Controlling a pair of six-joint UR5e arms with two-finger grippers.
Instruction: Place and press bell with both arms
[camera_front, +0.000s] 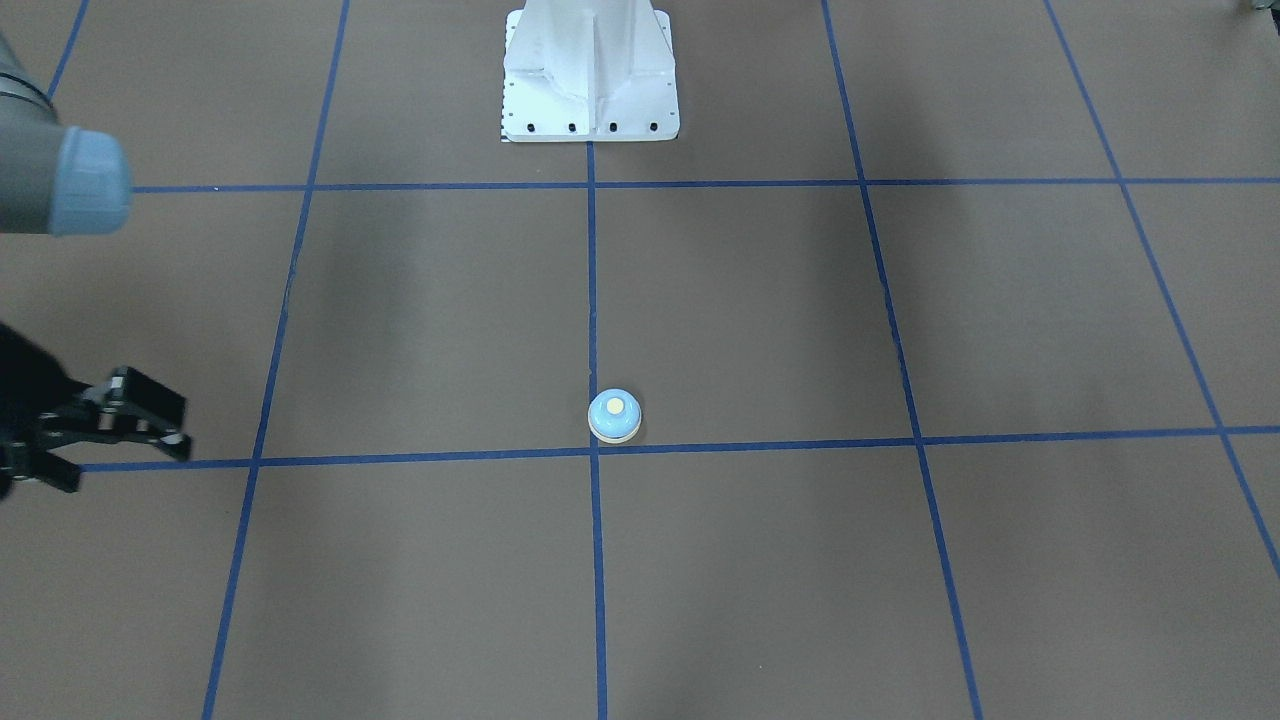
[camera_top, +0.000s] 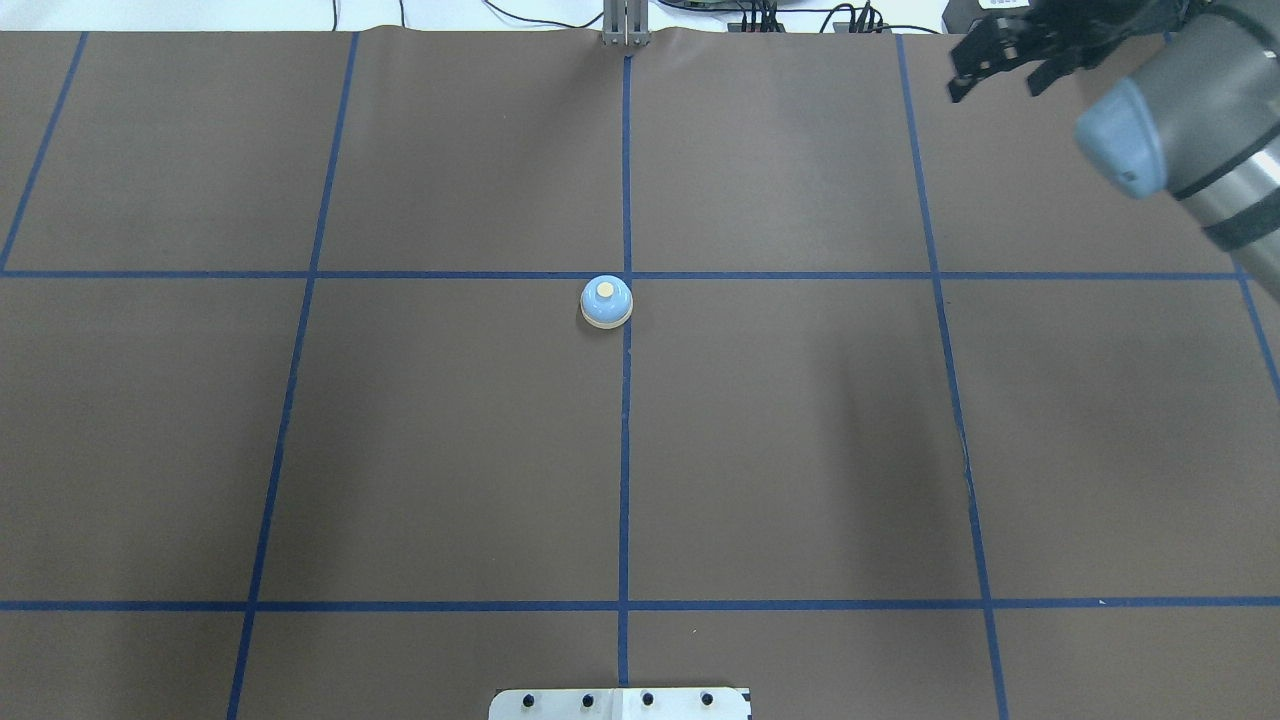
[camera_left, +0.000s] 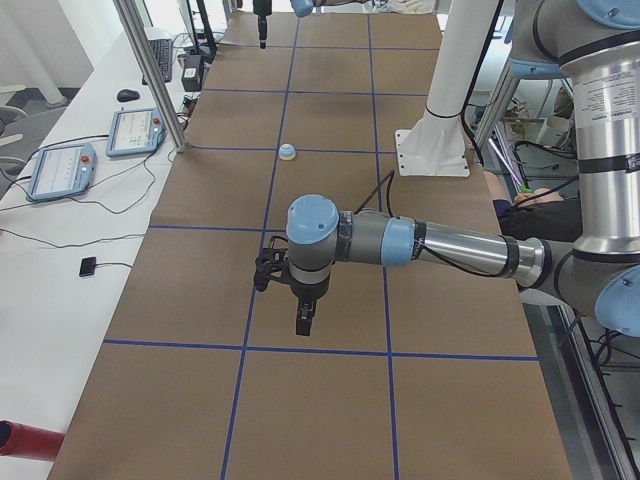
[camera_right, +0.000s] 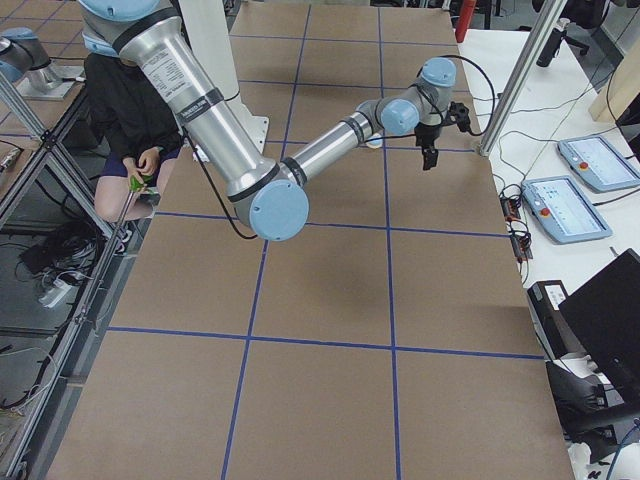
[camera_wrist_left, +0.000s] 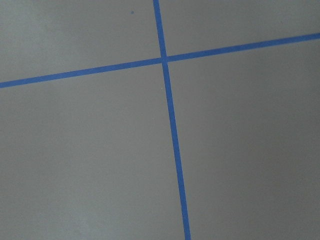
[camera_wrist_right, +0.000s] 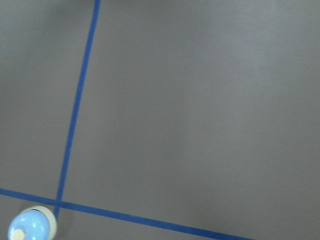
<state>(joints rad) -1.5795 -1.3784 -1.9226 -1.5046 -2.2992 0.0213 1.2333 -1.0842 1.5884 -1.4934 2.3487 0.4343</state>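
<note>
The light-blue bell (camera_front: 614, 416) stands upright on the brown table near the centre tape crossing, with nothing touching it. It also shows in the overhead view (camera_top: 606, 301), the exterior left view (camera_left: 287, 151) and the bottom left corner of the right wrist view (camera_wrist_right: 30, 225). My right gripper (camera_front: 120, 460) hangs above the table far off to the bell's side, its jaws apart and empty; overhead it is at the far right corner (camera_top: 1000, 85). My left gripper (camera_left: 303, 322) points down over the table, far from the bell; it is open.
The white pedestal base (camera_front: 590, 80) stands at the robot's edge of the table. Blue tape lines (camera_top: 624, 450) divide the brown mat into squares. Teach pendants (camera_left: 60, 170) and a metal post (camera_left: 150, 80) stand along the operators' side. A seated person (camera_right: 130, 130) is behind the robot.
</note>
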